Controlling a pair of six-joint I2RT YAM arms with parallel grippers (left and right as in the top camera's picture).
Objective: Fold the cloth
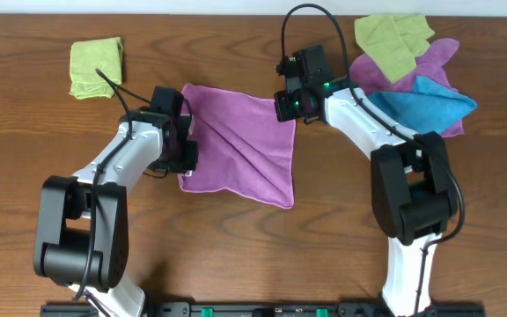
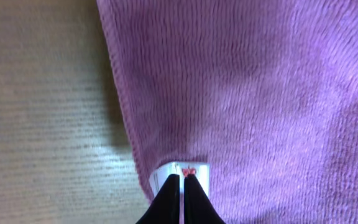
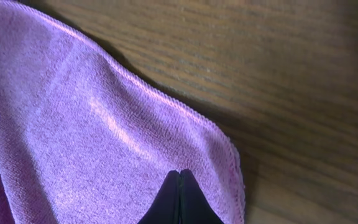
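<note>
Two grippers were found closed on the purple cloth (image 1: 236, 145), which lay spread, diagonally creased, at the middle of the wooden table (image 1: 236, 264). The left gripper (image 2: 182, 180) was seen with its jaws shut tight over the cloth's left edge, right at the white tag (image 2: 197, 170). The right gripper (image 3: 179, 175) was likewise pinched shut just inside the far right corner. Shadow under both hems suggested that those parts were raised off the wood (how far could not be told).

Several failures could be expected from here. Only a thin margin of hem appeared to be held, so the microfibre might be stripped from the pads by a quick pull, the left hold being partly on the slick tag. Because the two holds were not at matching corners, a skewed fold could be caused by uneven travel. The blue cloth (image 1: 429, 101), piled beside the right arm, might be dragged along by it.
</note>
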